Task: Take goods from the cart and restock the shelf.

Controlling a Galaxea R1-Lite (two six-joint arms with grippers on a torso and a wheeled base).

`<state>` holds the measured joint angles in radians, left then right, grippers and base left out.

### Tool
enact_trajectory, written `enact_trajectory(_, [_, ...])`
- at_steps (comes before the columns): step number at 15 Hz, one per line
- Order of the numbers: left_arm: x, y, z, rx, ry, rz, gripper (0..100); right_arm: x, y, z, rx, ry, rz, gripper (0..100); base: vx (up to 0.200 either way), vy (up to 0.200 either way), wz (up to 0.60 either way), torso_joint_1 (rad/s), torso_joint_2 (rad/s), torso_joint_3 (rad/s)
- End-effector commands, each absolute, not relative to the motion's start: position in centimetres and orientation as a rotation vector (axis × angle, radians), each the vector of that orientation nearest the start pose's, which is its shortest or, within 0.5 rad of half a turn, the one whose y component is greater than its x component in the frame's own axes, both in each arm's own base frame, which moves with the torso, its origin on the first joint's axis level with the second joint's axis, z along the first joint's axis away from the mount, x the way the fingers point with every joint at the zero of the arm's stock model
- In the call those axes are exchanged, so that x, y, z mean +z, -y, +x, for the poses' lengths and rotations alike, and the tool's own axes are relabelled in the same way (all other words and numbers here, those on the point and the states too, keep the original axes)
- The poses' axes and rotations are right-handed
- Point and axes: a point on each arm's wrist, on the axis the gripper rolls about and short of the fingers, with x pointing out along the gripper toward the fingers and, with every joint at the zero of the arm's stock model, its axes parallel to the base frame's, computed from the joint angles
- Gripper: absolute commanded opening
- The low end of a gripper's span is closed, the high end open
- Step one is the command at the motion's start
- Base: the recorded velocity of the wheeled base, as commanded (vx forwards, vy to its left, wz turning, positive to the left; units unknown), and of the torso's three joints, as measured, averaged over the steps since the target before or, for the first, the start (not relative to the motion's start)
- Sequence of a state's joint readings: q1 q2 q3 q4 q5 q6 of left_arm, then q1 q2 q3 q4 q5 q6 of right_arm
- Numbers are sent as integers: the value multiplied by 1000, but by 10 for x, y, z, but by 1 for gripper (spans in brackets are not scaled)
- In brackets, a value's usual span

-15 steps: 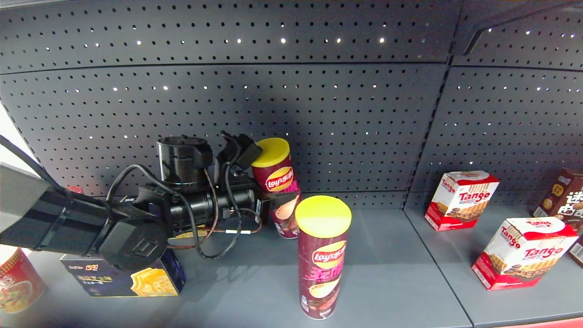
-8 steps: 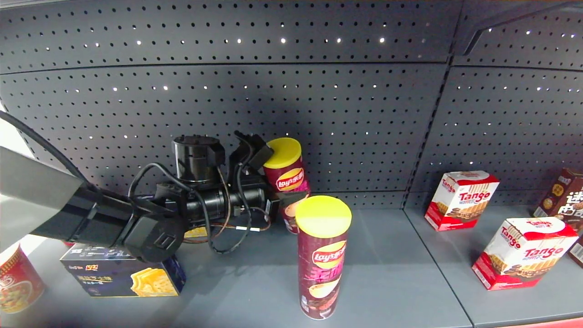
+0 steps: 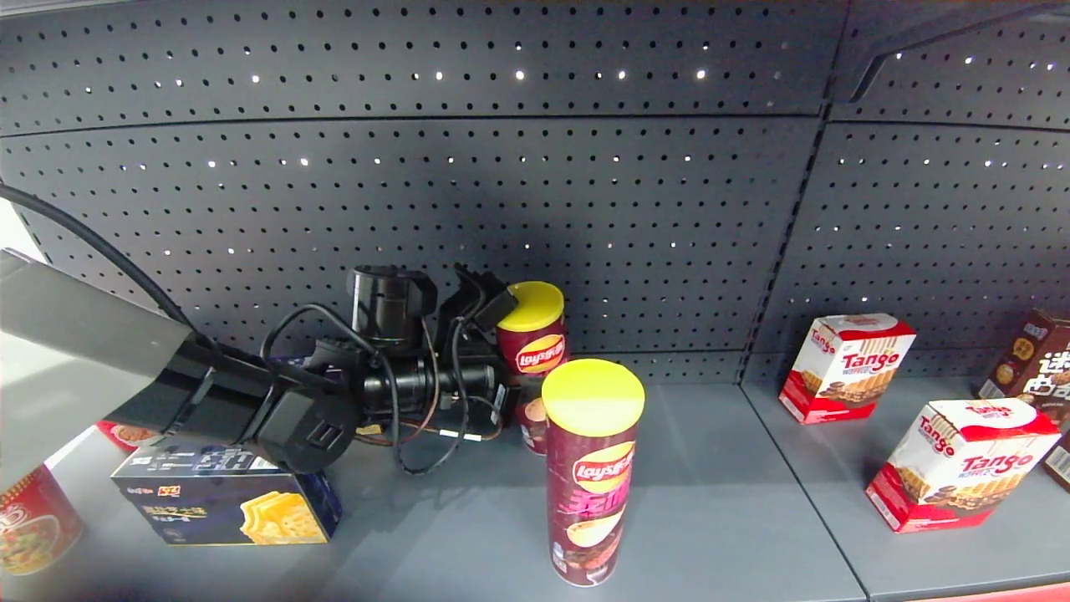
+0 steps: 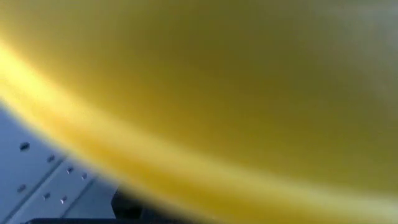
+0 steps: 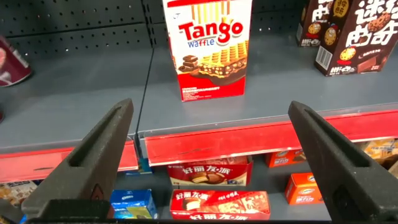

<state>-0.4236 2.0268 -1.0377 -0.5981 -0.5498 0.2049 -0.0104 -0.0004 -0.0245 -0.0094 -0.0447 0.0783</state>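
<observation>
Along the dark shelf (image 3: 719,510), backed by pegboard (image 3: 585,209), the stock sits grouped by kind, and that looks to be why the robot works where it does. Its left arm (image 3: 251,401) lies across the shelf's left half, passing low over a cracker box (image 3: 226,510) by the left front edge and pointing toward the back middle. On the right half stand two wafer boxes (image 3: 844,364), one near the back and one nearer the front edge, well apart from the work. A front can (image 3: 592,468) stands upright near the middle of the front edge, label outward.

Just behind it, close to the pegboard, is the can (image 3: 535,330) being stocked. It is near enough upright, with the left claw (image 3: 517,383) clamped round its body below the yellow lid. The grip is from the side, I'd guess so it can be stood on its base. Its foot is partly hidden behind the front can, so I cannot say whether it rests on the shelf. With the two cans so close, letting go will want care.

The right claw (image 5: 210,109) hangs out before the shelf's front edge, fingers wide apart, holding nothing.
</observation>
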Motion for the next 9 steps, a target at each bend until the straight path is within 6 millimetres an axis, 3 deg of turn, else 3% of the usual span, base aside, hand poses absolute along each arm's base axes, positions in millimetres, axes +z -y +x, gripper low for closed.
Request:
enact_trajectory(1, [131,168,346,-1004,-312,158,0,83,1,-25,-54,36,79,100,0,0,0,0,0,0])
enact_trajectory(7, [147,174,353,-1012,-251,162,0,83,1,-25,-54,36,79,100,0,0,0,0,0,0])
enact_trajectory(9, [161,177,358,-1009,-207,164,0,84,1,-25,-54,37,79,100,0,0,0,0,0,0])
